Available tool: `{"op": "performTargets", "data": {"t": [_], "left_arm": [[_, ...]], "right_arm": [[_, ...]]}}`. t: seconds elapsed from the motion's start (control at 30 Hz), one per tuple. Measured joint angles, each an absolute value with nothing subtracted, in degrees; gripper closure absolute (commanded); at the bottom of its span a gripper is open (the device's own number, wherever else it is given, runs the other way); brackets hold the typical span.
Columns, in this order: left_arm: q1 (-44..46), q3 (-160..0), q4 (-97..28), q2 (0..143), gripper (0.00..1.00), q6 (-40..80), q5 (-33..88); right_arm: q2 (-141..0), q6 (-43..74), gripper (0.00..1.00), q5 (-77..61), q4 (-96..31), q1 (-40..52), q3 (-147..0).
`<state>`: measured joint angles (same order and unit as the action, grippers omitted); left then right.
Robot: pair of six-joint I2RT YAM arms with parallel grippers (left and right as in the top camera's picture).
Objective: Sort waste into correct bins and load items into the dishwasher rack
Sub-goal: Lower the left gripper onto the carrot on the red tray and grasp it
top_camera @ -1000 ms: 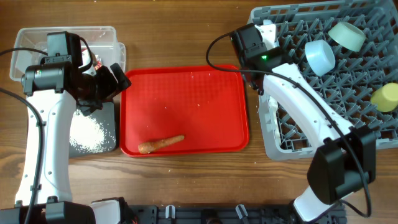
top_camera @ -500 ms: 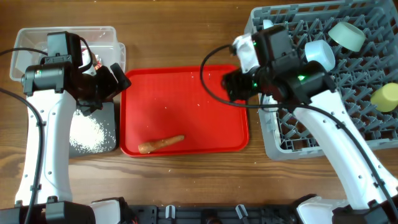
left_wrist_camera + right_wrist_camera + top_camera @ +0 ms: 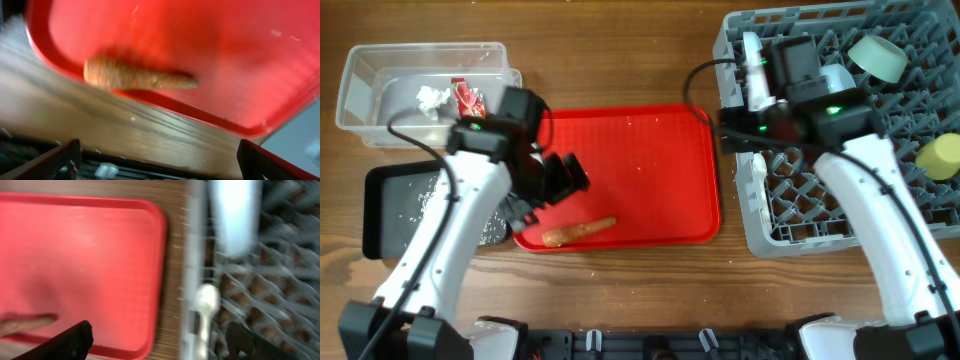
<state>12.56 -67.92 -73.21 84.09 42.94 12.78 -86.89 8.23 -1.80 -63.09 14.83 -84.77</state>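
Carrot stick point(image 3: 137, 79) motion-blurred on red serving tray point(image 3: 210, 40), black tray point(image 3: 390, 212) partly hidden under left arm point(image 3: 445, 240), left claw point(image 3: 162, 161) and right claw point(image 3: 160, 339) spread wide, empty, wooden surface point(image 3: 620, 60).

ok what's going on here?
Waste sorting, mid-run. The left gripper, fingers open and empty, hovers over the red tray just above the carrot stick, the last big piece on it. The wrapper and tissue sit in the clear tub, and the rice grains in the black tray. The right gripper is open over the rack edge, by the spoon.
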Motion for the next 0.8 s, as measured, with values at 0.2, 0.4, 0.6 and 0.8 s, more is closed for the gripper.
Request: {"op": "performTargets", "data": {"t": [0.2, 0.4, 0.6, 0.8], "left_arm": [[18.1, -58.2, -58.4, 84.1, 0.00, 66.1, 13.2], [20.3, -49.9, -47.0, 84.2, 0.02, 80.7, 11.7], [20.3, -46.3, -44.5, 84.6, 0.03, 86.0, 8.8], [20.3, -45.2, -40.3, 87.4, 0.18, 86.9, 5.8]], "right_arm": [[-86.9, 9.0, 0.11, -1.0, -66.0, 5.1, -84.8], [-86.9, 9.0, 0.11, -1.3, -66.2, 3.6, -84.8], [-86.9, 9.0, 0.10, -1.5, -66.2, 3.6, -84.8], [-86.9, 9.0, 0.11, -1.5, -66.2, 3.6, -84.8]]}}
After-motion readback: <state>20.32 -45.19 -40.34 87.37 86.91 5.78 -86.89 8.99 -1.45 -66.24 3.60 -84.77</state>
